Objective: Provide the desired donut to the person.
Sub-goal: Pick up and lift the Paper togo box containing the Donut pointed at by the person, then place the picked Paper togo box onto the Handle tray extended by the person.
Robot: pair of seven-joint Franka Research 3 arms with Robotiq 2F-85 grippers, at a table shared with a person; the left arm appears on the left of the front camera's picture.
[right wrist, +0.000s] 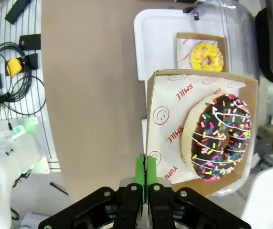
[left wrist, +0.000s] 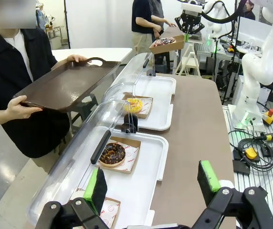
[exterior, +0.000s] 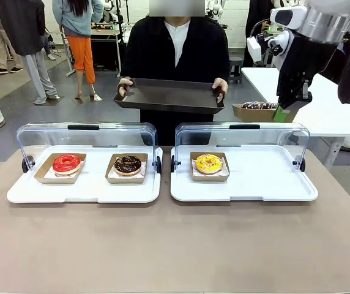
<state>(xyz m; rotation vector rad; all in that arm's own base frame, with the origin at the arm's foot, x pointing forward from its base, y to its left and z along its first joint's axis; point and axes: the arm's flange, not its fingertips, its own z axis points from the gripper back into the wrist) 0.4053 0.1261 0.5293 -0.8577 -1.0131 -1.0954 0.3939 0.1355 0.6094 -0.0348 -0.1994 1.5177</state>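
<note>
Chocolate-glazed ring donut [right wrist: 220, 138], multicoloured sprinkles and white drizzle, lies flat, hole upward, on printed paper in a shallow brown cardboard tray [right wrist: 201, 76]. That tray hangs level at far right, reaching leftward from the right gripper [right wrist: 145, 174], whose green pads are pinched on its rim. Near it, the person [exterior: 175, 55] holds a dark, smooth plastic serving tray [exterior: 169, 95]. Left gripper [left wrist: 152, 180] is spread wide, holding nothing.

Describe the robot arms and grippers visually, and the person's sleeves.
The right arm is glossy white with rounded segments and a silver metal ring at the wrist. The right gripper and the left gripper are black, with bolted linkage fingers tipped by bright green pads. The person wears a black half-sleeved top over a white shirt; forearms bare.
</note>
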